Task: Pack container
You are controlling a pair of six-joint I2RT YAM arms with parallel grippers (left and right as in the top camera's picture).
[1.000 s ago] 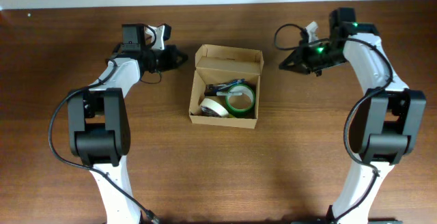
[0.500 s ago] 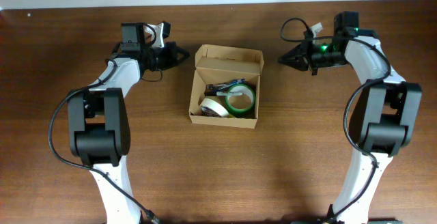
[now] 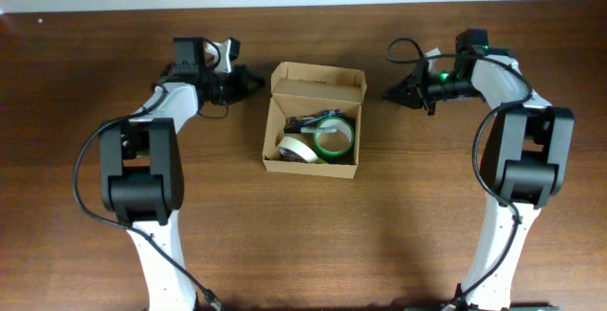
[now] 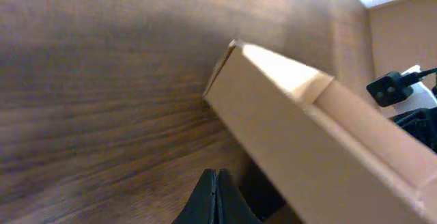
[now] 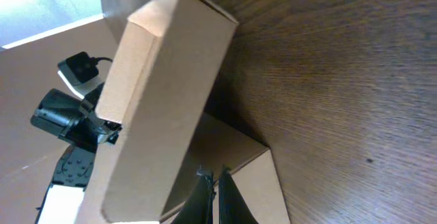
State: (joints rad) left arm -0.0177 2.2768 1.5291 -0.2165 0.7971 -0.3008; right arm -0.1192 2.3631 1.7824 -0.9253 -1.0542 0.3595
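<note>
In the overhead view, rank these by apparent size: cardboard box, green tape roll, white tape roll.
1. cardboard box, by far the largest.
2. green tape roll.
3. white tape roll.
The two rolls look nearly alike, so their order is unsure.

Container (image 3: 318, 88) near the table's (image 3: 303, 245) far edge, tape rolls (image 3: 334, 138) inside; my left gripper (image 3: 254, 81) left of it, right gripper (image 3: 389, 94) right.
</note>
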